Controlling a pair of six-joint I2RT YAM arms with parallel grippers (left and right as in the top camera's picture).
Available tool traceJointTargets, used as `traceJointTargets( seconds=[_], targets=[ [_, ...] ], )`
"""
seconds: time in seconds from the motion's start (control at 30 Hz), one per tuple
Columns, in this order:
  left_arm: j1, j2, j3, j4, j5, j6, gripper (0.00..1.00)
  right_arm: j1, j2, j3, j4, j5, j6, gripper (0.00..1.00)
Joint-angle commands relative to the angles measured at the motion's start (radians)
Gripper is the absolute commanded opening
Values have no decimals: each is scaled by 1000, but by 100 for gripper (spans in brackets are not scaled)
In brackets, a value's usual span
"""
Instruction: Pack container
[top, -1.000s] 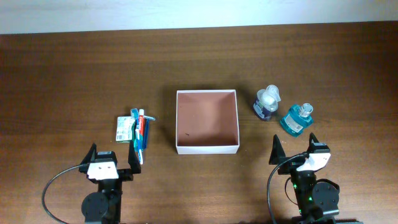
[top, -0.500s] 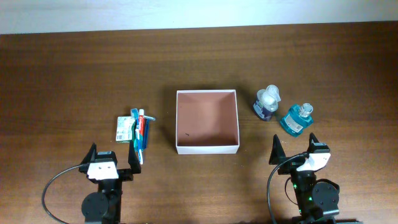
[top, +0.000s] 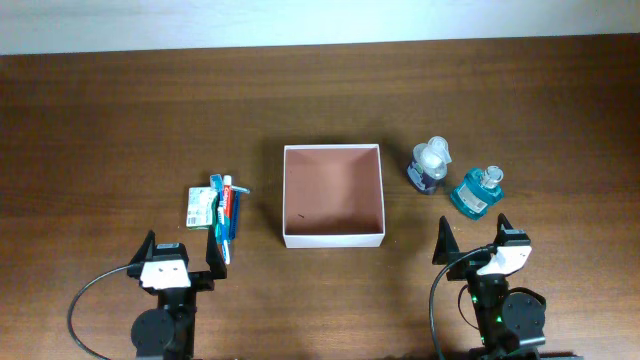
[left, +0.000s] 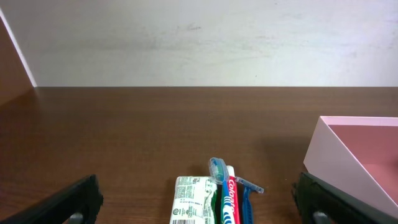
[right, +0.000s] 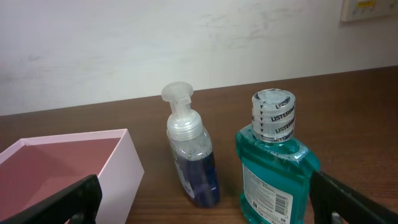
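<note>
The container (top: 334, 239), a square shallow box with white walls and a reddish-brown inside, sits empty mid-table; its corner shows as the container (left: 336, 158) and the container (right: 118, 174) in the wrist views. Left of it lie a green-white packet (top: 202, 207), a toothpaste tube (top: 228, 207), a toothbrush (left: 217, 169) and a blue razor (left: 244, 193). To the right stand a purple pump bottle (top: 430, 165) and a teal mouthwash bottle (top: 477, 189). My left gripper (top: 180, 256) rests open near the front edge, in front of the toiletries. My right gripper (top: 472, 240) is open too, just short of the bottles.
The dark wooden table (top: 130, 120) ends at a pale wall (top: 300, 20) along the back. Both arm bases and their cables sit at the front edge.
</note>
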Motion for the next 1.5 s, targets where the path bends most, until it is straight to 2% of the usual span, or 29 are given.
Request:
traceJointTargets(
  seconds=[0.0,0.5,0.63,0.77,0.97,1.13,1.27,1.37,1.47],
  targets=[
    [5,-8,-7,0,11,15,99,-9,-9,-5,-7,12,-3,99],
    [5,-8,-7,0,11,15,100,-9,-9,-5,-3,6,1,98],
    [5,-8,-7,0,11,15,99,-9,-9,5,23,3,118,98],
    [5,-8,-7,0,11,15,100,-9,-9,72,18,-43,122,98],
    [5,-8,-7,0,11,15,99,-9,-3,285,-50,-55,121,98],
    [5,-8,-7,0,11,15,100,-9,83,499,-160,-56,122,98],
    [5,-8,-7,0,11,15,100,-9,237,671,-265,-56,121,98],
    [5,-8,-7,0,11,15,100,-9,433,855,-415,-59,110,98],
    [5,-8,-7,0,11,15,100,-9,654,1090,-628,-57,-16,98]
  ],
)
